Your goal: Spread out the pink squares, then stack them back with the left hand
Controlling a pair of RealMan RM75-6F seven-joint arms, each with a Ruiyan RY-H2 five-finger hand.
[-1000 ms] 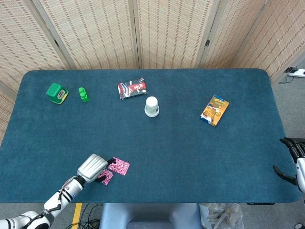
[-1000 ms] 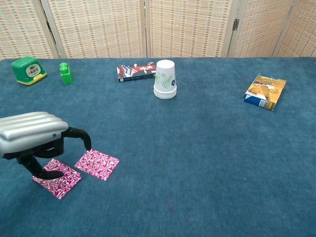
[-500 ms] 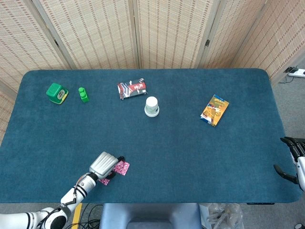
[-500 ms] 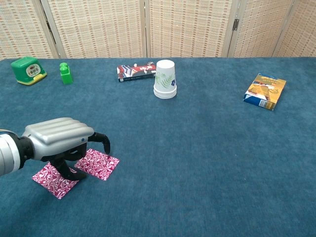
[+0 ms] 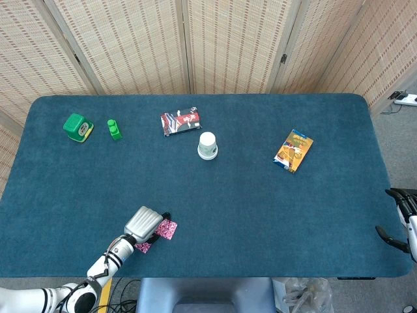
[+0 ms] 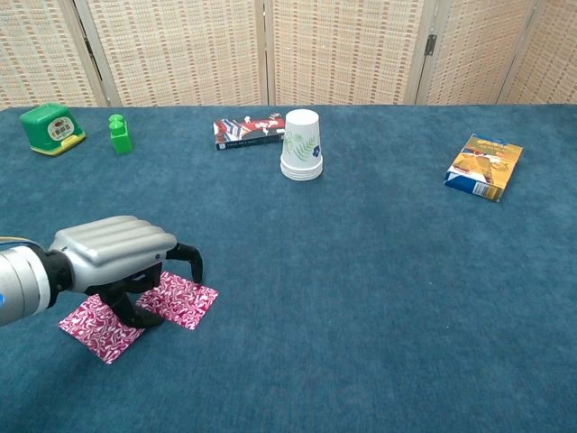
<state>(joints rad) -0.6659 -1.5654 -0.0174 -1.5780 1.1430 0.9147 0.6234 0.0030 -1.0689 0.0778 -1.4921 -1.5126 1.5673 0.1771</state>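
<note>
Two pink patterned squares lie flat side by side near the table's front left edge: the left pink square (image 6: 93, 327) (image 5: 143, 246) and the right pink square (image 6: 187, 300) (image 5: 168, 229). A narrow gap separates their inner edges. My left hand (image 6: 115, 256) (image 5: 143, 222) hovers low over the gap between them, its fingers arched down. Its thumb rests on the right square's near-left part, and one finger (image 6: 193, 262) reaches over that square's far edge. Neither square is lifted. My right hand (image 5: 405, 203) sits at the table's far right edge with its fingers apart, holding nothing.
A white paper cup stack (image 6: 301, 144) stands mid-table, with a dark packet (image 6: 247, 130) behind it to the left. A green box (image 6: 52, 127) and a small green bottle (image 6: 120, 133) are at the far left. An orange-blue snack box (image 6: 485, 166) lies at the right.
My left hand has moved right, from over the left square to over the gap and the right square. The squares have stayed put, and the right hand is still.
</note>
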